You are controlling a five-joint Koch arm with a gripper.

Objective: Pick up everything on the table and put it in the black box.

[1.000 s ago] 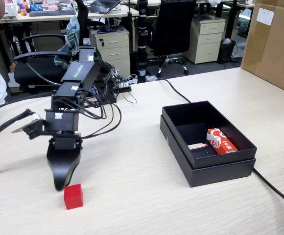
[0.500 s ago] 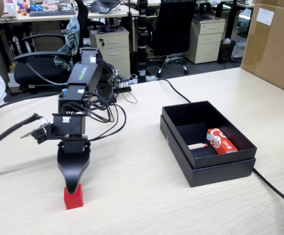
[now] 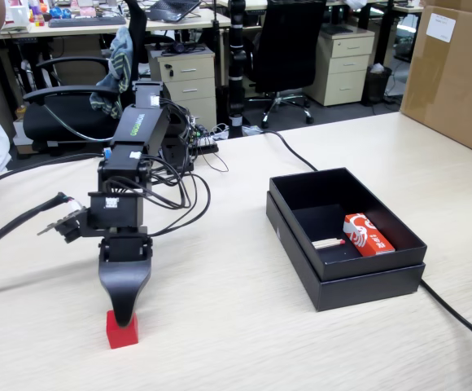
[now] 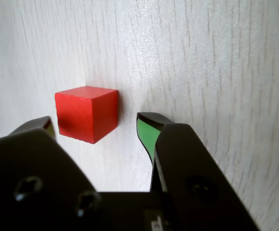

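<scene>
A red cube [image 3: 123,330] lies on the light wooden table, at the lower left of the fixed view. In the wrist view the red cube [image 4: 86,113] sits just ahead of the jaws and between them, with a gap on each side. My gripper [image 4: 97,124] is open, its green-padded fingertips [image 4: 146,132] flanking the cube without touching it. In the fixed view my gripper [image 3: 124,316] points straight down right over the cube. The black box [image 3: 399,281] stands to the right and holds a red-and-white packet [image 3: 368,234].
Cables run across the table behind the arm [image 3: 179,195], and one cable [image 3: 464,326] trails from the box to the lower right. A large cardboard box [image 3: 456,73] stands at the far right. Office chairs and cabinets are beyond the table.
</scene>
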